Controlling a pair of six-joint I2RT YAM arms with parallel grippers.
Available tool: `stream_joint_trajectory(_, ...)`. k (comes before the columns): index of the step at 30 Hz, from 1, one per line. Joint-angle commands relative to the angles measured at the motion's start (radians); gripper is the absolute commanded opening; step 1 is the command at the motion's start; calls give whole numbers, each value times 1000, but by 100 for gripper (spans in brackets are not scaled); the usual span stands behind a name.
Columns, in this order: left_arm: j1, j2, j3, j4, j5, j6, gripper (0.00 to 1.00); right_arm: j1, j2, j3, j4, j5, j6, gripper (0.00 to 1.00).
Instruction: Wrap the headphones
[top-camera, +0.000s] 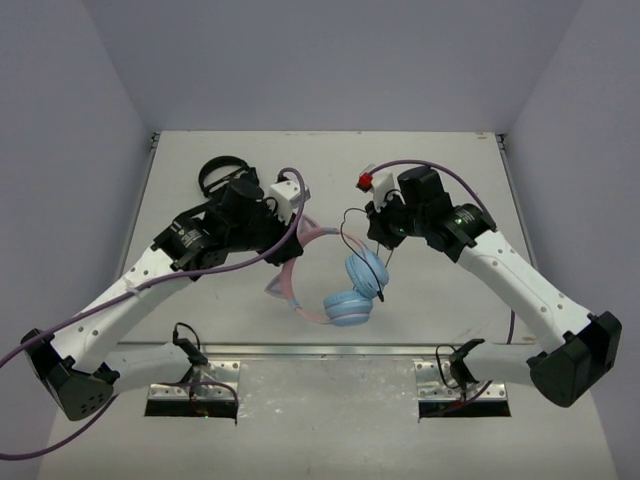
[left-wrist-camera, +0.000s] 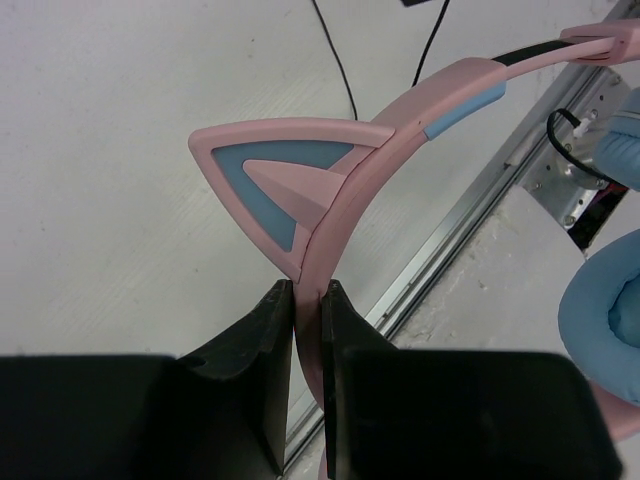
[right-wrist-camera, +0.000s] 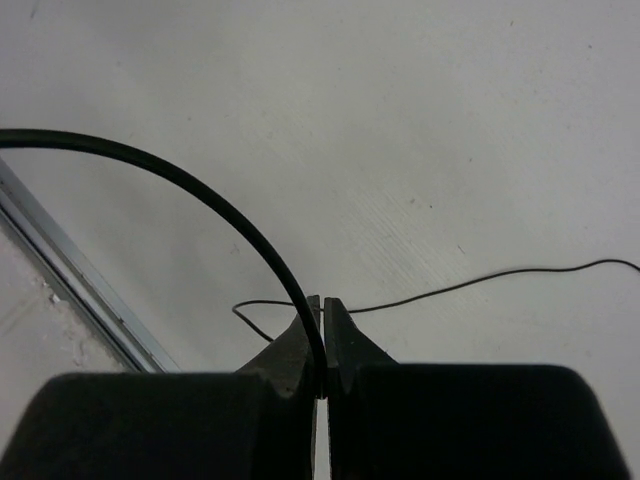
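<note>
Headphones (top-camera: 335, 285) hang above the table between your arms. Your left gripper (left-wrist-camera: 307, 300) is clamped tight on the pink headband (left-wrist-camera: 400, 125) below a cat ear (left-wrist-camera: 270, 175). Your right gripper (right-wrist-camera: 322, 318) is pinched closed on the black cable (right-wrist-camera: 180, 173), with the earcups (top-camera: 365, 270) just nearside-left of it.

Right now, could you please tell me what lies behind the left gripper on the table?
Black headphones lie on the table just beyond the left gripper. Only their far curved part shows; the near part is covered by the gripper itself.
</note>
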Motion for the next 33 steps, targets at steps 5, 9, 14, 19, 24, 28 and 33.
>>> stream_joint_trajectory(5,-8,-7,138,65,60,-25,0,34,56,33,5,80,-21,1)
stream_joint_trajectory(9,-8,-4,177,73,11,-28,0,38,76,20,-5,76,-27,1)
stream_joint_trajectory(14,-8,-55,181,158,-36,-82,0,38,67,-34,26,34,-5,1)
stream_joint_trajectory(19,-8,-92,168,258,-15,-171,0,38,37,-92,109,-36,77,1)
stream_joint_trajectory(24,-8,-122,177,293,-47,-226,0,38,29,-105,176,-68,156,10)
stream_joint_trajectory(28,-8,-150,212,255,-136,-229,0,23,12,-124,207,-9,196,43)
stream_joint_trajectory(33,-8,-171,244,134,-274,-234,0,-81,-58,-151,230,-63,263,81)
